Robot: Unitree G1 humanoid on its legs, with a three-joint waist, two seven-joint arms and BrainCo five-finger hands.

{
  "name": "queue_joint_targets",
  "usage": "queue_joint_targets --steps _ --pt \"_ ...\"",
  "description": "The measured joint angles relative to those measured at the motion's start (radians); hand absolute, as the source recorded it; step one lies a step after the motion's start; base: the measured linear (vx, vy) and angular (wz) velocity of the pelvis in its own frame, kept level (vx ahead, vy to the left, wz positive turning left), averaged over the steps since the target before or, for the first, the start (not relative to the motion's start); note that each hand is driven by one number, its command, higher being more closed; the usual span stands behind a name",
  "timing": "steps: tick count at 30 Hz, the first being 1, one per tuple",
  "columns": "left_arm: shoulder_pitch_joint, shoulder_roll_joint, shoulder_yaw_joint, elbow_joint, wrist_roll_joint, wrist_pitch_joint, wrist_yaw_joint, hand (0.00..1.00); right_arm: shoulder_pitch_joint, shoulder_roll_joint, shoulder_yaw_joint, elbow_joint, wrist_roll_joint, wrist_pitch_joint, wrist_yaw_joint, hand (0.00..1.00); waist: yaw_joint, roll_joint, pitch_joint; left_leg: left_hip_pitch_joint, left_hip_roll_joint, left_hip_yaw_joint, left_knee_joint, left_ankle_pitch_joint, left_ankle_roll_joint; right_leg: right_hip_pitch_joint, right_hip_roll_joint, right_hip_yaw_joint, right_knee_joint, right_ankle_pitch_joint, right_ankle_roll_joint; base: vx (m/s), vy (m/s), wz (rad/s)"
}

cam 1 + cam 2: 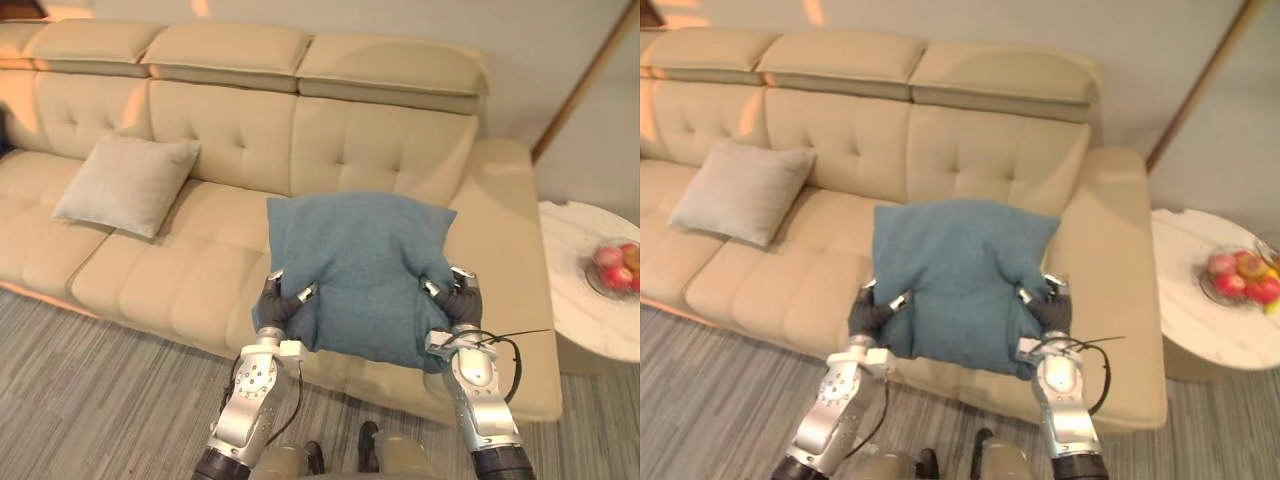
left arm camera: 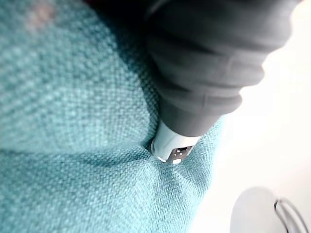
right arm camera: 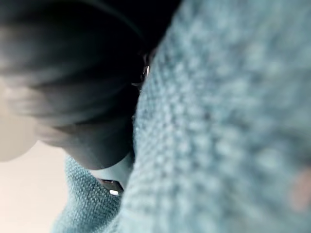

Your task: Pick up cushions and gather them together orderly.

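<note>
A teal cushion (image 1: 360, 270) hangs in the air in front of the beige sofa (image 1: 240, 130), over its right seat. My left hand (image 1: 277, 305) grips its lower left edge and my right hand (image 1: 455, 300) grips its lower right edge, thumbs pinching the cloth. In the left wrist view the teal cushion (image 2: 73, 136) dents under my thumb (image 2: 175, 148); the right wrist view has the same teal cloth (image 3: 223, 126) pressed against my hand (image 3: 82, 121). A beige cushion (image 1: 127, 183) leans against the sofa's backrest on the left seat.
A round white marble side table (image 1: 580, 290) stands right of the sofa with a bowl of fruit (image 1: 615, 267) on it. Grey striped carpet (image 1: 90, 390) runs along the sofa's front. A wall stands behind the sofa.
</note>
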Motion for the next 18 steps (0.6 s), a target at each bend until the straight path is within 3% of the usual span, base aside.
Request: queue_joint_targets --steps 1,2,5,6,7,8,9,10,13,18 --pt "0.02 0.001 0.0 -0.006 0.0 0.0 -0.015 1.0 0.014 0.003 -0.001 -0.042 0.0 -0.001 0.0 1.0 0.005 -0.001 0.002 -0.022 0.045 0.045 0.103 -0.029 0.019 0.057 0.009 0.011 -0.029 -0.002 -0.003 0.28 0.002 0.05" --pt "0.027 0.001 0.0 -0.009 0.0 0.0 -0.018 1.0 0.014 0.005 -0.001 -0.05 0.0 0.0 0.001 1.0 0.005 -0.002 0.001 -0.026 0.059 0.052 0.12 -0.039 0.024 0.067 0.01 0.017 -0.033 -0.002 -0.003 0.24 0.04 -0.18" --pt "0.037 -0.004 0.0 -0.019 0.001 -0.002 -0.034 1.0 0.005 0.01 -0.003 -0.076 -0.002 -0.015 0.001 1.0 0.022 -0.003 -0.002 -0.077 0.104 0.001 0.072 -0.061 0.003 0.077 -0.005 0.083 -0.049 -0.002 -0.002 0.15 0.124 -0.54" --pt "0.036 -0.004 0.001 -0.019 0.001 -0.002 -0.034 1.0 0.004 0.012 -0.003 -0.073 -0.004 -0.015 0.001 1.0 0.022 -0.001 -0.003 -0.078 0.103 -0.059 -0.037 -0.043 -0.009 0.077 -0.015 0.108 -0.051 -0.005 0.007 0.12 0.264 -0.55" --pt "0.037 -0.005 0.0 -0.02 0.002 -0.002 -0.034 1.0 0.004 0.013 -0.004 -0.068 -0.004 -0.014 0.0 1.0 0.022 0.013 -0.01 -0.046 0.109 -0.121 -0.194 0.062 -0.021 0.078 -0.012 0.129 -0.048 -0.015 0.044 0.15 0.333 -0.54" --pt "0.037 -0.006 0.0 -0.02 0.002 -0.002 -0.034 1.0 0.004 0.012 -0.005 -0.068 -0.005 -0.014 0.0 1.0 0.022 0.021 -0.014 -0.041 0.115 -0.137 -0.225 0.127 -0.06 0.08 -0.008 0.137 -0.046 -0.026 0.063 0.15 0.333 -0.45" --pt "0.04 0.001 0.0 -0.016 0.002 0.004 -0.033 1.0 0.008 0.032 -0.009 -0.048 -0.005 -0.008 -0.001 1.0 0.017 0.004 -0.018 -0.023 0.09 -0.13 -0.225 0.127 -0.091 0.079 -0.032 0.162 -0.042 -0.032 0.088 0.11 0.255 -0.29" --pt "0.042 0.002 0.0 -0.016 0.002 0.004 -0.033 1.0 0.009 0.039 -0.012 -0.037 -0.005 -0.007 -0.002 1.0 0.011 -0.011 -0.027 -0.009 0.059 -0.121 -0.247 0.126 -0.09 0.082 -0.064 0.167 -0.047 -0.035 0.097 0.1 0.232 -0.2" --pt "0.051 0.008 -0.001 -0.017 0.002 0.004 -0.033 1.0 0.009 0.042 -0.01 -0.014 -0.005 -0.003 0.0 1.0 0.008 -0.015 -0.029 0.036 0.022 -0.093 -0.284 0.13 -0.07 0.113 -0.104 0.183 -0.083 -0.025 0.121 0.06 0.174 -0.09" --pt "0.055 0.013 -0.009 -0.017 0.003 0.004 -0.033 1.0 0.012 0.05 -0.01 -0.007 -0.008 0.002 0.002 1.0 0.003 -0.022 -0.043 0.074 0.009 -0.086 -0.332 0.141 -0.055 0.13 -0.112 0.189 -0.109 -0.024 0.127 0.01 0.014 -0.07"
